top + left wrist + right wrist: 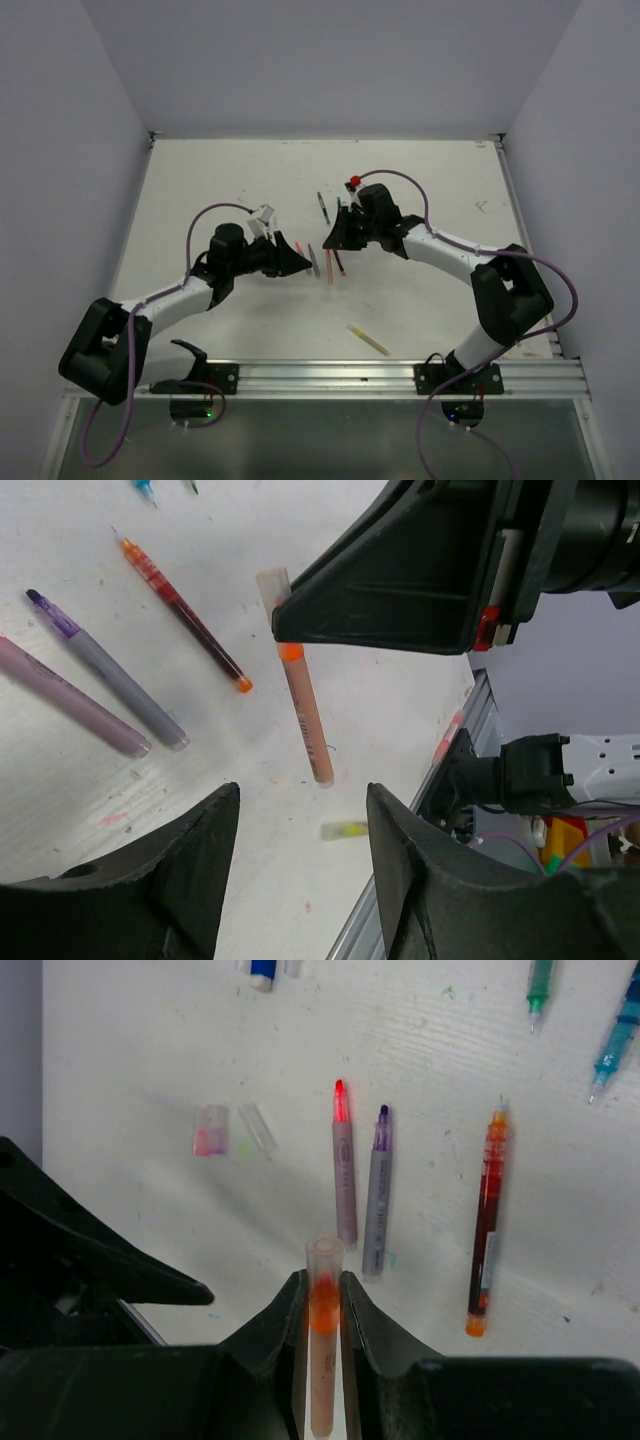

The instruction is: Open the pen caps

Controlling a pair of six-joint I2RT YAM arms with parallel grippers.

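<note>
Pen caps: one clear plastic cap (pixel 323 1252) sits on the tip of the thin salmon-orange plastic pen (pixel 322 1385) in my right tool. Two loose ones lie on the tabletop to the left of the row of pens.
Tabletop: a white, scuffed board (pixel 200 190) with faint coloured marks.
Left tool (pixel 302 795): black, its fingers spread wide, gripping nothing. The salmon-orange pen's bare end shows beyond the gap, untouched.
Right tool (pixel 322 1282): black, clamped on the salmon-orange pen at its bright orange band. The clear plastic cap pokes out past my fingertips. I cannot tell whether the pen's far end touches the tabletop.
Both tools: they face each other near the middle of the tabletop, near but apart.
Lying pens: a mauve-grey pen with a pink-red tip (pixel 345 1185) and a grey pen with a purple tip (pixel 375 1210) lie side by side. A clear-barrelled pen with dark red ink (pixel 485 1240) lies to their right. A teal-green pen (pixel 540 982) and a teal-blue pen (pixel 612 1040) lie further off.
Yellow pen (pixel 367 339): it lies alone near the front rail, well apart from the others.
Loose caps: a pink-tinted translucent cap (pixel 210 1130) and a small clear cap (pixel 257 1127) lie just beside each other, not touching.
</note>
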